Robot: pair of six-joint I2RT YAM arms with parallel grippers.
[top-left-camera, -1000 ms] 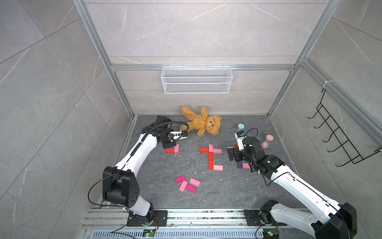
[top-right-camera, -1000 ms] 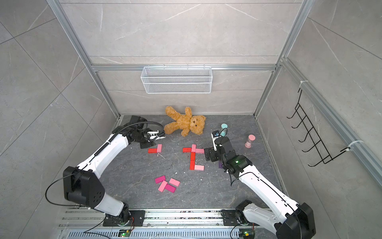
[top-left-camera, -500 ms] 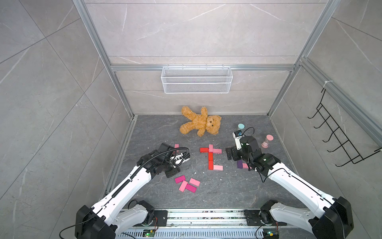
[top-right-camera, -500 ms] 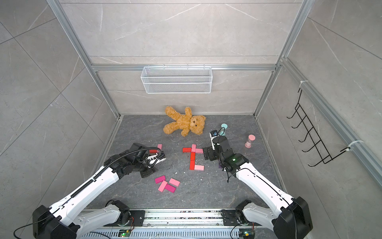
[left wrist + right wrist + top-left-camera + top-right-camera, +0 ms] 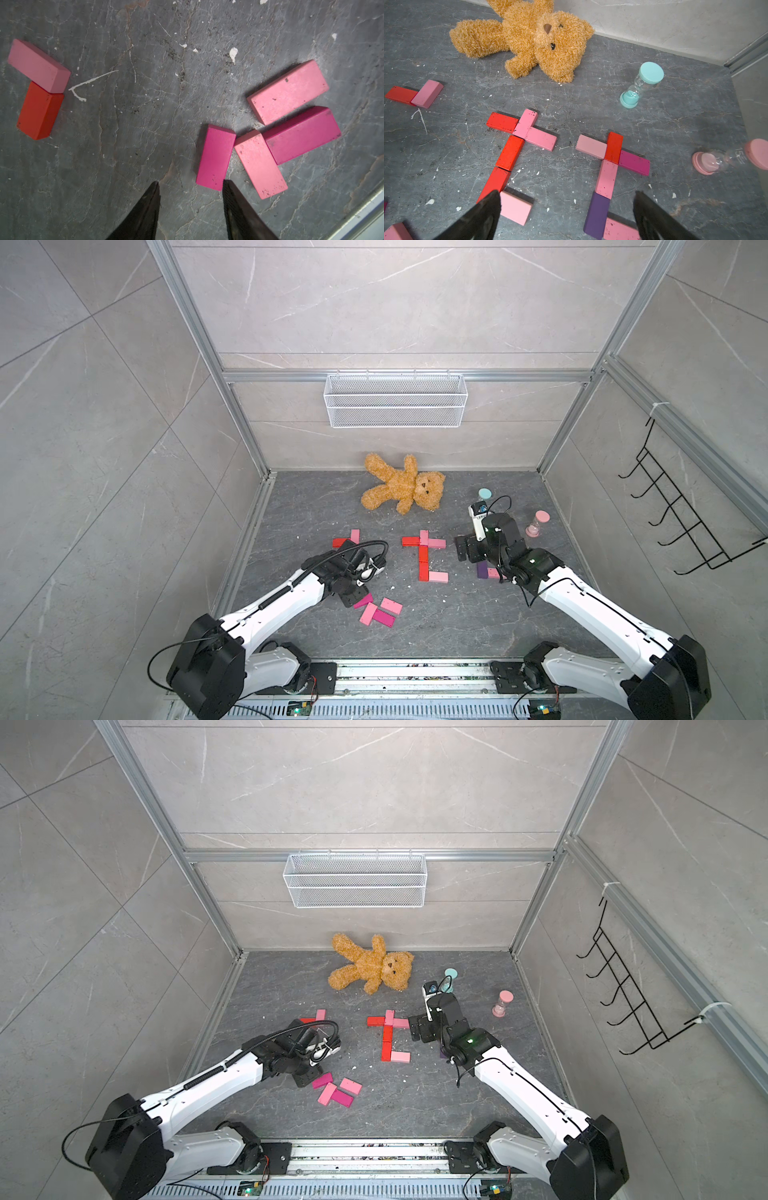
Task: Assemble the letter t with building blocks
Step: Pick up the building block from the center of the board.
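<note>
Worktop (image 5: 457, 626): dark grey stone slab flecked with white chips, tiled walls on 3 sides.
Wire basket (image 5: 395, 406): hangs on the back wall.
Left arm (image 5: 274, 608) and right arm (image 5: 582, 601): both reach in from the front rail.
Teddy bear (image 5: 405, 485): lies face up near the back wall.

Left end effector (image 5: 190, 182): jaws parted, nothing between them, low beside the loose blocks.
Right end effector (image 5: 567, 193): jaws spread wide, empty, poised over the gap between the 2 t figures.

Building blocks (image 5: 423, 562): all lie flat on the worktop, in 4 groups.
- Middle t (image 5: 510, 152): 6 blocks, 3 red and 3 light pink, edges touching, at the worktop centre.
- Right t (image 5: 607, 178): 6 blocks in pink, red and magenta, with 1 purple block (image 5: 597, 215) low in the stem. In both top views the right arm covers most of it.
- Loose cluster (image 5: 384, 618): 4 blocks, 2 pink and 2 magenta, nearer the front rail on the left arm's side.
- Red-and-pink pair (image 5: 354, 536): touching at a right angle, farther back on the same side.

Teal hourglass (image 5: 641, 85) and pink hourglass (image 5: 536, 524): stand apart, behind and beside the right t.

Magenta block (image 5: 216, 158): nearest of the cluster to the left end effector. 1 fingertip (image 5: 226, 185) sits at its corner; contact cannot be told.
</note>
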